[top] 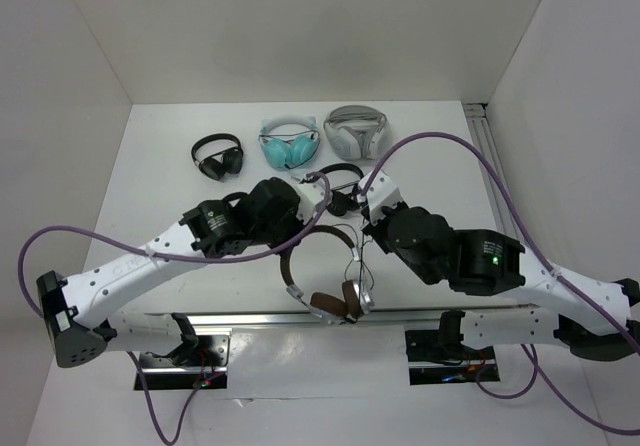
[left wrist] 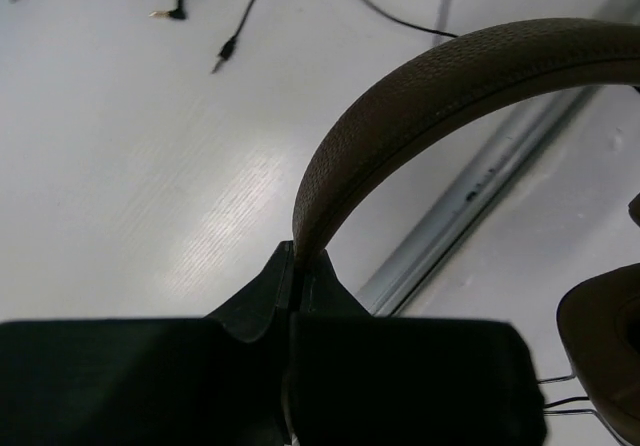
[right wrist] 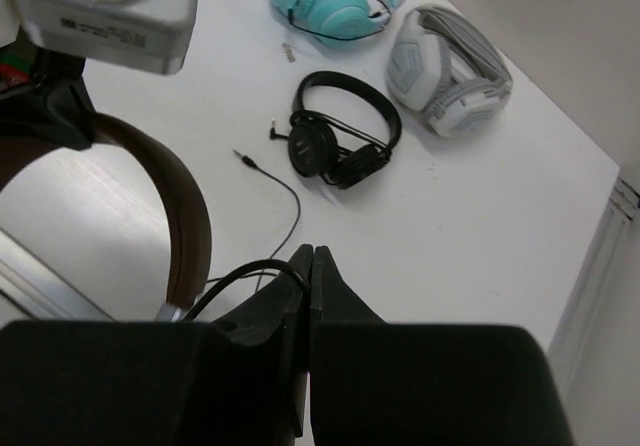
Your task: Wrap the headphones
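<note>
Left wrist view: left pincer [left wrist: 297,258] clenched on the headphones [left wrist: 420,96], lifted off the counter [top: 430,166]. The right pincer [right wrist: 307,261] pinches the cable [right wrist: 232,274]. Best wound taut, in even loops.

White table [top: 150,166], white walls [top: 300,26], aluminium rail [top: 240,318].

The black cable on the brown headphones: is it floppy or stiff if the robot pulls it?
Probably floppy: the cable curls loosely away from the right gripper. Likely light, being so thin. Its free plug may drag or swing.
</note>
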Action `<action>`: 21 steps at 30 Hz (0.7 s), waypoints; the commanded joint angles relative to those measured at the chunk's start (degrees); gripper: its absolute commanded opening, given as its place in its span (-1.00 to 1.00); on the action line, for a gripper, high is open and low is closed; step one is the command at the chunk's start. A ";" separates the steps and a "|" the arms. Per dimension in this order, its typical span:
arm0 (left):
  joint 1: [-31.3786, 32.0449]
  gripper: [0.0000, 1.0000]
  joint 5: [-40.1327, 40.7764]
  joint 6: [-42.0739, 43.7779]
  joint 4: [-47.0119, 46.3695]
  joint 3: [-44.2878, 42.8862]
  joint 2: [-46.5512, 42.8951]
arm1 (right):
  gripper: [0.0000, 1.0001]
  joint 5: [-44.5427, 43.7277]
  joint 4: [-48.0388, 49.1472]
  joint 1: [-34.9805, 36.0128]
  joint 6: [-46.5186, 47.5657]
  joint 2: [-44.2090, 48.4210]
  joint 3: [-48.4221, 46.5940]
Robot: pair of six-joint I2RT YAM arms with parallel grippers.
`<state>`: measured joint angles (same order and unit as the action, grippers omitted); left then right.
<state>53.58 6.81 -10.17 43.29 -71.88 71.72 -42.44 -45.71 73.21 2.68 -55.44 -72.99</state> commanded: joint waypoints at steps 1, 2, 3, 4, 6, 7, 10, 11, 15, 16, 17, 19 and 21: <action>2.14 -1.00 -8.03 3.32 -3.30 0.24 -2.55 | -1.00 6.38 7.30 0.44 2.41 1.48 2.15; 3.01 -1.00 -8.04 3.32 -3.30 0.25 -2.55 | -1.00 8.49 7.31 0.44 2.42 1.48 3.02; 3.63 -1.00 -8.04 3.32 -3.30 0.25 -2.55 | -1.00 9.64 7.91 0.44 2.42 1.48 3.03; 3.63 -1.00 -8.04 3.32 -3.30 0.25 -2.55 | -1.00 10.87 7.92 0.44 2.42 0.69 3.03; 4.16 -1.00 -8.04 3.32 -3.30 0.25 -2.55 | -1.00 12.20 7.92 0.44 2.42 -0.97 3.65; 4.16 -1.00 -8.04 3.32 -3.30 -0.28 -2.55 | -1.00 12.20 7.92 0.44 2.42 -0.99 4.25; 4.16 -1.00 -8.04 3.32 -3.30 -0.28 -3.87 | -1.00 10.10 8.70 0.44 1.90 -1.69 4.96; 4.16 -1.00 -8.04 3.32 -3.30 -0.28 -4.66 | -1.00 9.48 9.41 0.44 1.89 -1.69 5.75; 4.16 -1.00 -11.19 4.46 -4.62 -0.28 -8.96 | -1.00 9.48 11.61 0.44 1.37 -1.07 7.68; 4.16 -1.00 -13.03 4.46 -5.14 0.24 -10.71 | -1.00 8.95 11.61 0.44 1.37 -1.60 8.30; 4.16 -1.00 -13.05 4.98 -5.14 0.25 -11.60 | -1.00 8.43 11.61 0.44 0.84 -2.38 8.30; 4.16 -1.00 -13.84 4.99 -5.67 0.25 -13.36 | -1.00 7.37 11.61 0.44 0.32 -2.91 8.91; 4.16 -1.00 -13.84 4.99 -6.20 0.86 -15.55 | -1.00 6.67 11.61 0.44 0.31 -2.92 8.92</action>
<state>57.30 -1.98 -5.93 41.56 -70.85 59.35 -32.58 -37.80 73.52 3.73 -58.02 -64.66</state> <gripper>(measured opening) 0.077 0.022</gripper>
